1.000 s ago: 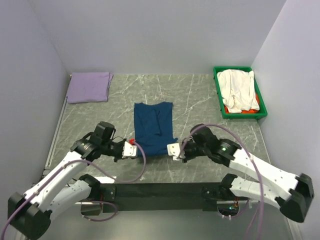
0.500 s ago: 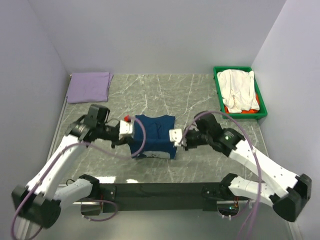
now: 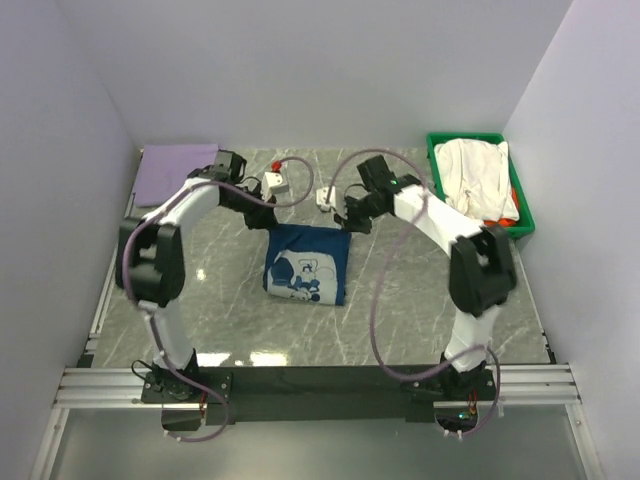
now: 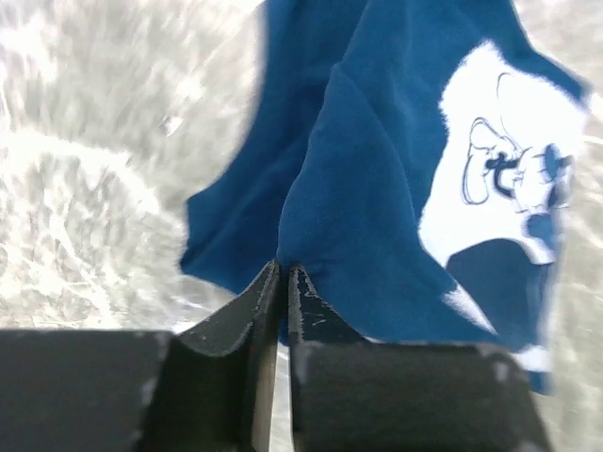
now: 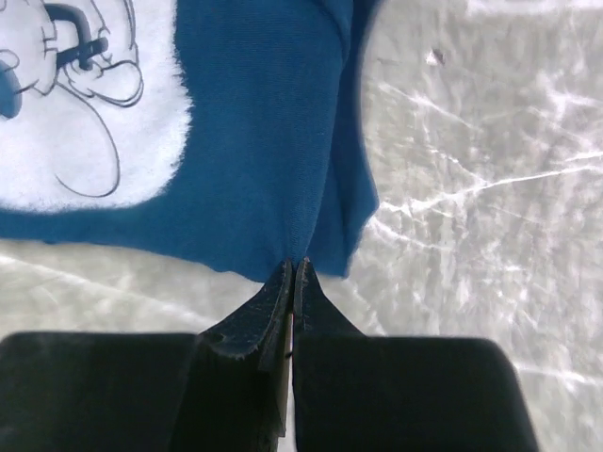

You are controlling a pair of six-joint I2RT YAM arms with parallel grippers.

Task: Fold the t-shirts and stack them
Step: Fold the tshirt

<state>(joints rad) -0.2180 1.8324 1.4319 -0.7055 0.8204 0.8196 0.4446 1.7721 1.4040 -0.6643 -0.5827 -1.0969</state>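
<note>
Top view
- Tabletop [image 3: 400,290] – grey-green marbled surface.
- Navy tee [image 3: 307,265] – mid-tabletop, white print [image 3: 305,278] facing up, its far edge drawn up toward both arms.
- Left pincer [image 3: 266,220] – at the tee's far left corner.
- Right pincer [image 3: 346,222] – at the far right corner.
- Lavender tee [image 3: 178,172] – folded flat in the far left corner, well apart from the navy one.
- Bin [image 3: 436,195] – green, far right; holds the white tee [image 3: 475,175], crumpled, with a sliver of the orange-red tee [image 3: 458,219] under it.

Left wrist view
- Left pincer [image 4: 284,268] – fingers pressed together, clamped on a fold of the navy tee [image 4: 377,188] at its edge.
- Print [image 4: 509,169] lies to the right; marbled tabletop [image 4: 85,169] to the left.

Right wrist view
- Right pincer [image 5: 294,266] – fingers together, nipping the navy tee [image 5: 264,141] at its far edge.
- Print [image 5: 75,113] sits upper left; bare tabletop [image 5: 471,188] to the right.
</note>
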